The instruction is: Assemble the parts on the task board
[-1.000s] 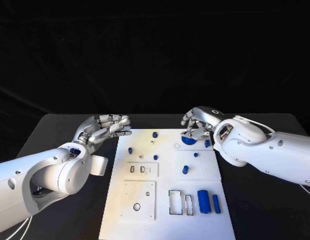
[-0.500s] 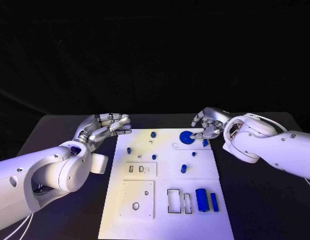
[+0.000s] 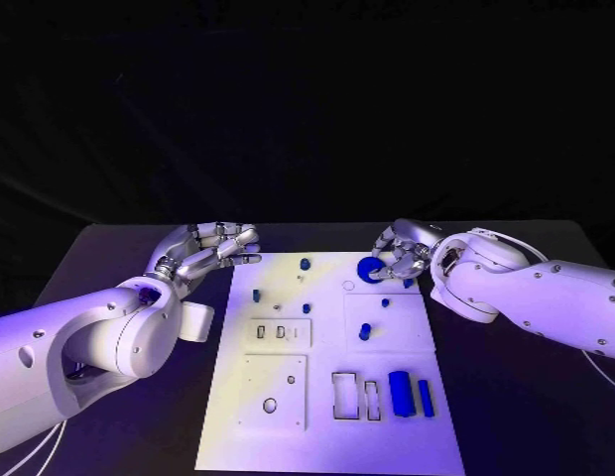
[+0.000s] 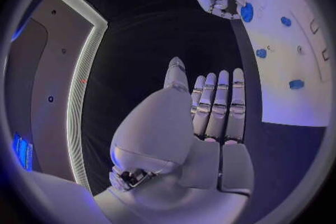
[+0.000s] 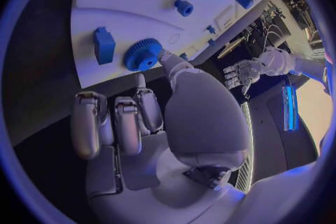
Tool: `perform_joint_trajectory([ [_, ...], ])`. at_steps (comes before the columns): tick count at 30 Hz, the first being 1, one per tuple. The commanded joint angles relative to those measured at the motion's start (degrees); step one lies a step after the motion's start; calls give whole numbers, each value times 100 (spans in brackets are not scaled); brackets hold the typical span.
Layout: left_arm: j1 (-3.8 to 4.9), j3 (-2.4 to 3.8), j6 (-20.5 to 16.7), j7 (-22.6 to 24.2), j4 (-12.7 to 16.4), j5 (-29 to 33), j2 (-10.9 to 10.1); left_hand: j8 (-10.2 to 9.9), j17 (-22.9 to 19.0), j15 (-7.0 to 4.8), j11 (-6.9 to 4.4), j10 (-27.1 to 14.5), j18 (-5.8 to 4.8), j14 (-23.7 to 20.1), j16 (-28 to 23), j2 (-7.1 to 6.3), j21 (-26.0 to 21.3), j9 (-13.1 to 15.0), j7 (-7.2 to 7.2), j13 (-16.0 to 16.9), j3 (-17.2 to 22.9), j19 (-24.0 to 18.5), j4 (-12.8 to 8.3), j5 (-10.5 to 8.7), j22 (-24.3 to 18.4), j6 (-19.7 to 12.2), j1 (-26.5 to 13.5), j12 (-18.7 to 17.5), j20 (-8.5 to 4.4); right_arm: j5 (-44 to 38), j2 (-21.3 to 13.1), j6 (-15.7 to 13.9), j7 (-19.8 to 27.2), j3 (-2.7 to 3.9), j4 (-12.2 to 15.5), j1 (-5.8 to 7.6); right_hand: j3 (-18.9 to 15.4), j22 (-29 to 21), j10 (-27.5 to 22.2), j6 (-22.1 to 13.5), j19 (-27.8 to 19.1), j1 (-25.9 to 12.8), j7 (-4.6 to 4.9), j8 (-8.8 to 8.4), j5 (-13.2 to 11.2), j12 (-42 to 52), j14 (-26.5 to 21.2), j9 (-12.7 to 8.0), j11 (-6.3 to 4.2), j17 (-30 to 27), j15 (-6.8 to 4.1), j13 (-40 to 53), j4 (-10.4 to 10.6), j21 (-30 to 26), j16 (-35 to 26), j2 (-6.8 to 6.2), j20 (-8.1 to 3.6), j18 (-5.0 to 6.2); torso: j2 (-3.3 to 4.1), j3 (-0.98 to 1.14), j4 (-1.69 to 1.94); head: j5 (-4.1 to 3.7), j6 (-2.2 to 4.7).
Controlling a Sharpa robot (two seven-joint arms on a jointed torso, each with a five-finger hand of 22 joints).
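I'm driving the right hand [image 3: 398, 256] at the far edge of the white rectangular task board [image 3: 329, 436], where it's touching the round blue toothed gear [image 5: 143, 54] with one fingertip [image 5: 166, 57], other fingers curled in. I can't tell whether the gear is actually pinched or just being nudged, so I'm calling its hold unclear. To do this step well, I reckon I should be keeping the gear flat and closing my fingers round it to grip and move it. The left hand [image 3: 207, 251] is hovering off the board's left edge, fingers apart and holding nothing. Counting on the board: one gear, two long blue bars [image 3: 401, 394] near the front edge.
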Motion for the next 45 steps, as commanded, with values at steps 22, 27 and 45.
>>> perform_joint_trajectory([
  [22, 9, 5, 100, 26, -7, 8, 8, -25, 8, -4, 6, -38, 91, -31, -39, 46, -35, 11, 86, -6, 2, -9, -39, -23, -8, -39, 33, -26, 41, -237, 146, 71, 8, -10, -140, -98, 810, 862, 280, 498, 147, 282, -95, 144, 318, 424, 596, 57, -86, 1504, -21, 631, -100, 138, 20, 83, -53, -98, -2, 8, -9, 49, -74],
  [27, 9, 5, 102, 23, -10, 8, 7, -25, 8, -4, 6, -38, 91, -31, -39, 46, -35, 11, 86, -6, 2, -9, -39, -23, -8, -39, 33, -26, 41, -448, 138, -67, 52, -11, -103, -106, 1324, 916, 329, 662, 186, 317, -134, 171, 163, 485, 596, 79, -124, 1504, -55, 698, -274, 173, 20, 67, -89, -112, -4, 7, -4, 59, -78],
  [45, 8, 5, 107, 15, -26, 8, 28, -25, 8, -4, 6, -38, 91, -31, -39, 46, -35, 11, 86, -6, 2, -9, -39, -23, -8, -39, 33, -26, 41, -1894, 218, -942, 266, -9, 446, -90, 1637, 1203, 482, 809, 441, 97, -182, 207, 66, 663, 596, 136, -163, 1504, -88, 888, -409, 412, 20, -39, -118, -202, -8, 5, -11, 61, -8],
])
